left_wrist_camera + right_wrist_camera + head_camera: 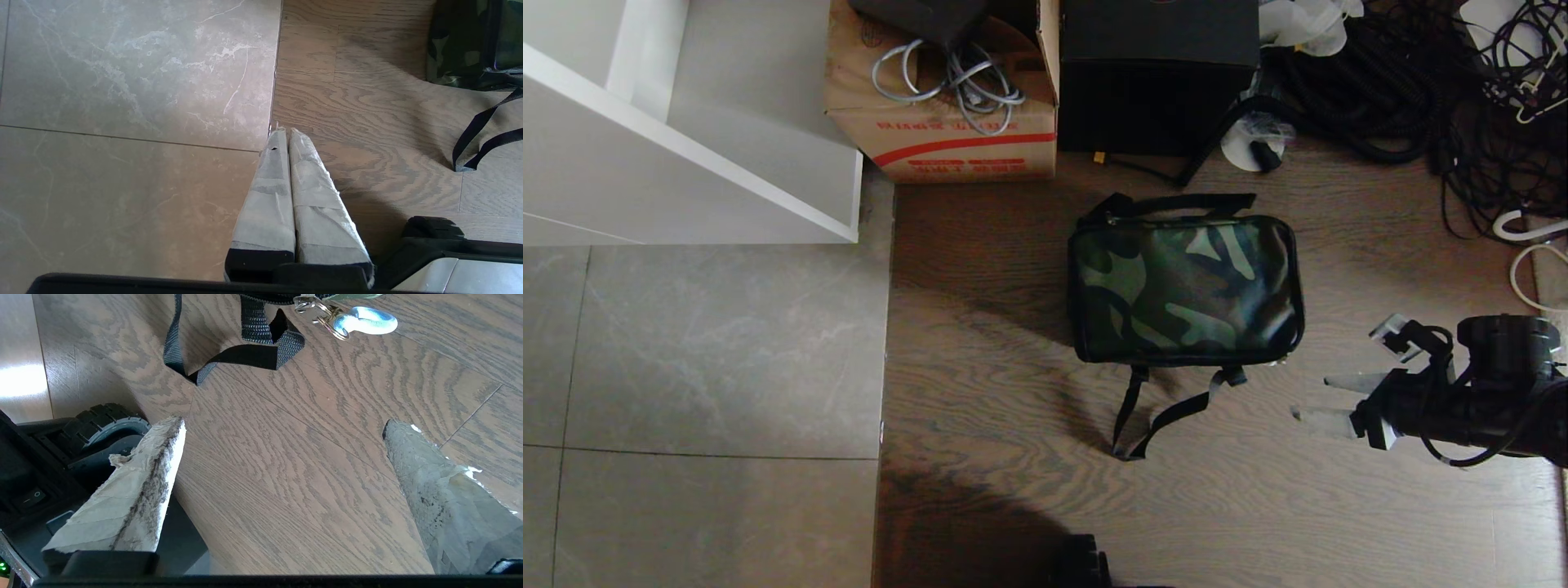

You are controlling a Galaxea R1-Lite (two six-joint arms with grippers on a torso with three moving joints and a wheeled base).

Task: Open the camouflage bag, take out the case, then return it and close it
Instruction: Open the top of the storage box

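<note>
One zipped camouflage bag on the wood floor, right gripper spread beside it.

Head view: the camouflage bag (1184,286) lies centre frame, boxy and holding its shape; right gripper (1319,400) at lower right, fingers released.
Left wrist view: left gripper (288,134) parked, fingers pressed together, empty.
Right wrist view: one white zipper pull (365,320) at top, probably the best hold; two black straps (245,347).

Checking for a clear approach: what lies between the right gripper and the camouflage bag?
Only bare wood floor in the head view, between the open right gripper and the camouflage bag. The right wrist view adds the bag's black strap and white zipper pull ahead.
</note>
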